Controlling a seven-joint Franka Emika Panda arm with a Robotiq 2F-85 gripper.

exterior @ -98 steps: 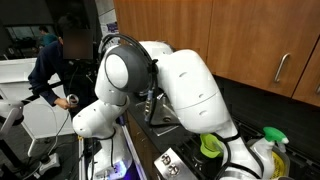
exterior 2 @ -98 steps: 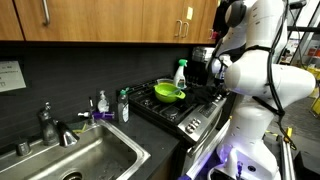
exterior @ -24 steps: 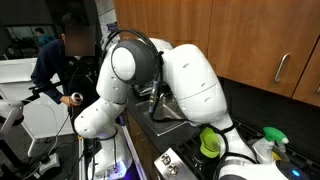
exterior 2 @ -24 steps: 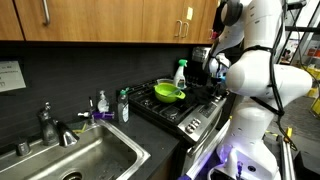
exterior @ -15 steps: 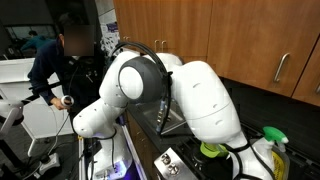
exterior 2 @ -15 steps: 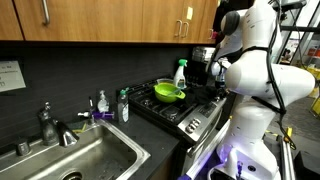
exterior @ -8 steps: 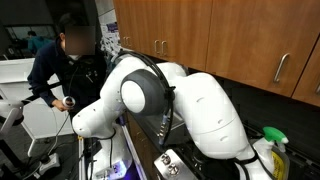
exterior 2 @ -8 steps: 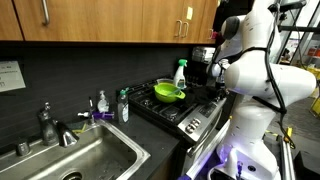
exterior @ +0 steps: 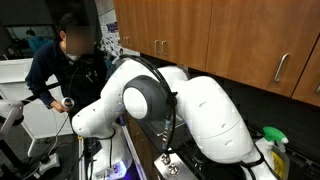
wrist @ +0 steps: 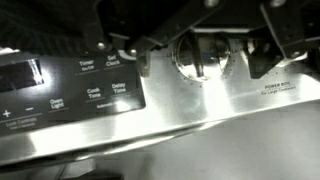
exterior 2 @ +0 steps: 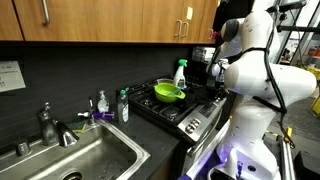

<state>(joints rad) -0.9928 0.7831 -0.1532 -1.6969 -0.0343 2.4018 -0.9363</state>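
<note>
The claw (wrist: 212, 42) stands wide open and holds nothing. Its two dark fingers (wrist: 290, 35) come in from the top of the wrist view, one on each side of a round stove knob (wrist: 203, 58) and clear of it. The knob sits on the stove's shiny steel front panel (wrist: 190, 115). It is just right of the dark touch-button pad (wrist: 70, 90) with its timer and clock keys, and left of a small "Power Boil" label (wrist: 268, 88). The wrist camera looks at this panel from close by, at a slight tilt.

In an exterior view the white arm (exterior 2: 255, 75) rises at the right of the scene, folds over at its upper joints and bends down toward the near front of the stove (exterior 2: 190, 112). The claw itself cannot be made out there. A green bowl (exterior 2: 168, 93) rests on the stove top, with a spray bottle (exterior 2: 180, 72) behind it by the far wall. A sink (exterior 2: 85, 155) lies well to the left.

In an exterior view the arm's bulky rounded joints fill the middle, sharply bent, and a person (exterior: 62, 62) stands at the far left.
</note>
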